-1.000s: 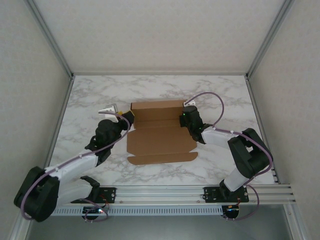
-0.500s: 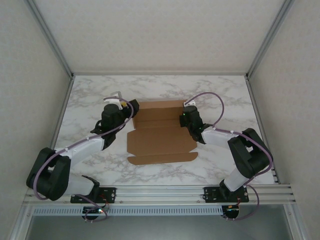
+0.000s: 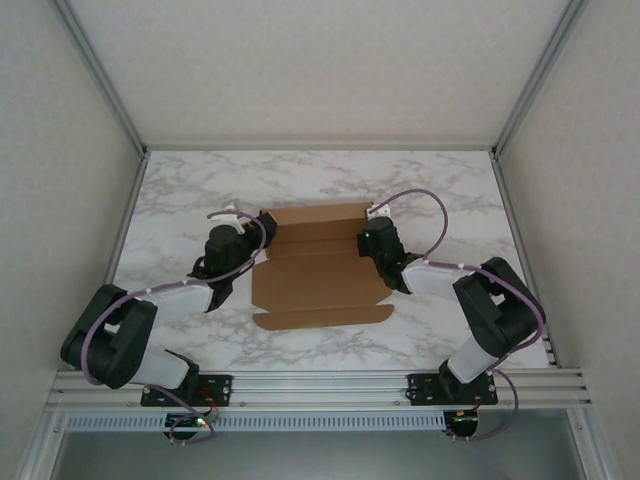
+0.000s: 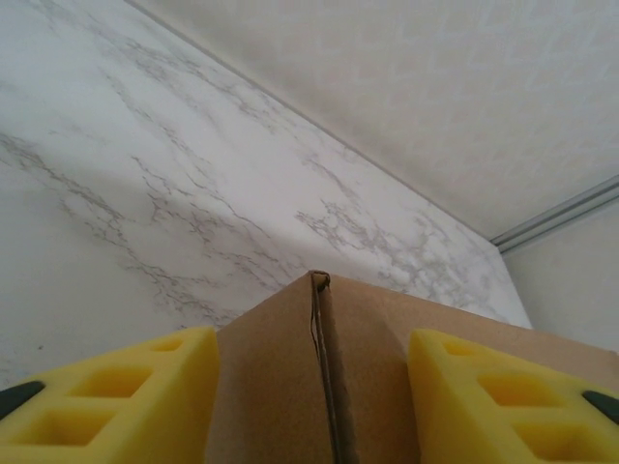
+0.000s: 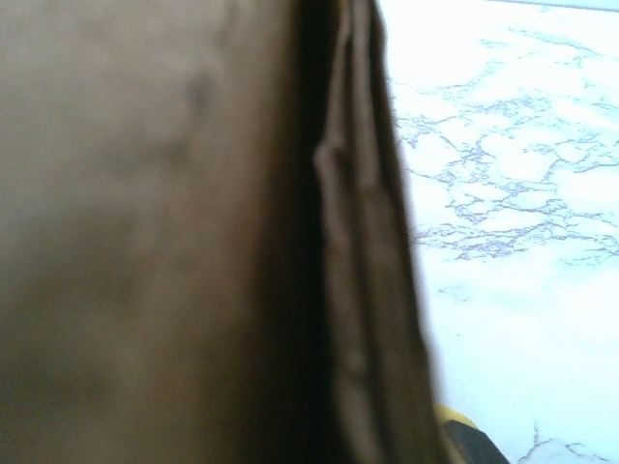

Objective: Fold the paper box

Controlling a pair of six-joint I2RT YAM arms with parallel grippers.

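The paper box [image 3: 320,268] is a plain brown sheet, partly folded, lying in the middle of the marble table. My left gripper [image 3: 252,226] is at its back-left corner. In the left wrist view its yellow pads [image 4: 145,387] stand apart on either side of a raised cardboard corner [image 4: 319,319]; I cannot tell whether they touch it. My right gripper [image 3: 372,236] is at the box's right edge, shut on the cardboard wall there. That wall [image 5: 193,232] is a blurred brown mass close to the right wrist camera, with one fingertip [image 5: 462,433] showing behind it.
The marble table [image 3: 450,190] is bounded by white walls with aluminium posts at the back and sides. A metal rail [image 3: 320,385] carrying both arm bases runs along the near edge. The box's front flap [image 3: 325,316] lies flat toward the rail.
My left gripper has come down a little at the box's back-left corner, its jaws narrowing. The right gripper has stayed put.
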